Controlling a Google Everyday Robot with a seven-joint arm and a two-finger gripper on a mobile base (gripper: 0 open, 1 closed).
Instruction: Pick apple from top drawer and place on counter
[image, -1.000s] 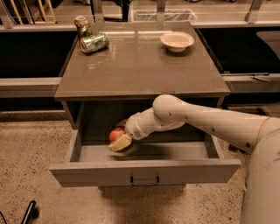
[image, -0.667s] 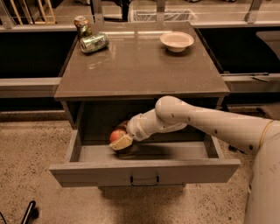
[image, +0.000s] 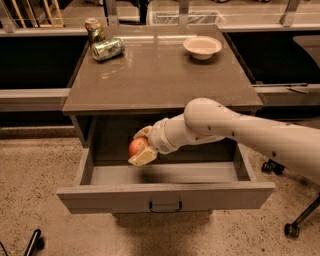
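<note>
Arm (image: 235, 131) extended, bent at the elbow; gripper (image: 140, 150) over the top drawer (image: 100, 198), clamped on the apple (image: 136, 146)

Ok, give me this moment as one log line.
gripper: shut on apple, over open top drawer | apple: held, not yet on counter | next: likely lift to counter

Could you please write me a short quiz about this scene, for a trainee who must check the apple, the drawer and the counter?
1. True or false: the gripper is closed on the apple over the open top drawer.
2. What lies on the counter at its far left? A) green can B) spoon C) plate
3. Name the pale dish at the counter's far right.
Key: 1 true; 2 A; 3 bowl.
</note>
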